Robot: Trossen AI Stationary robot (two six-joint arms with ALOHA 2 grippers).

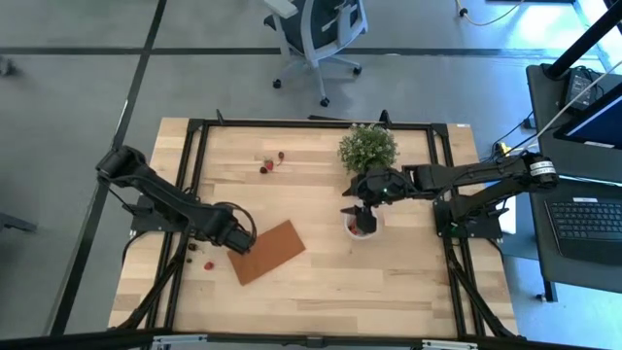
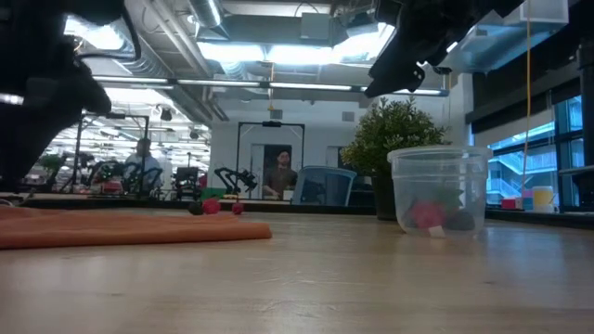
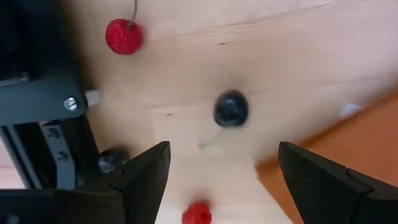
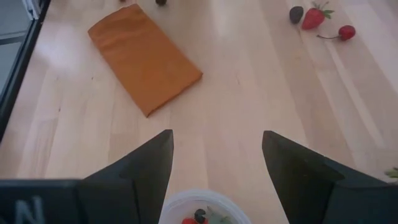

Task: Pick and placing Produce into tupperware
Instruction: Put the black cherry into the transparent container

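The tupperware [image 2: 438, 190] is a small clear cup standing on the table in front of the plant, with red and dark produce pieces [image 4: 198, 216] in it. My right gripper [image 4: 217, 168] hovers open just above it [image 1: 360, 209]. At the table's left, my left gripper [image 3: 221, 186] points down, open, over loose produce: a dark berry [image 3: 231, 108], a red cherry [image 3: 124, 36] and a red raspberry [image 3: 197, 213], all lying on the wood. It stands by the brown cloth's left end [image 1: 238, 240]. More produce [image 1: 272, 162] lies at the far side.
A flat brown cloth [image 1: 267, 251] lies near the table's middle left. A green potted plant [image 1: 367, 148] stands just beyond the cup. A black frame [image 1: 194, 175] runs along the table's edges. Bare wood lies between cloth and cup.
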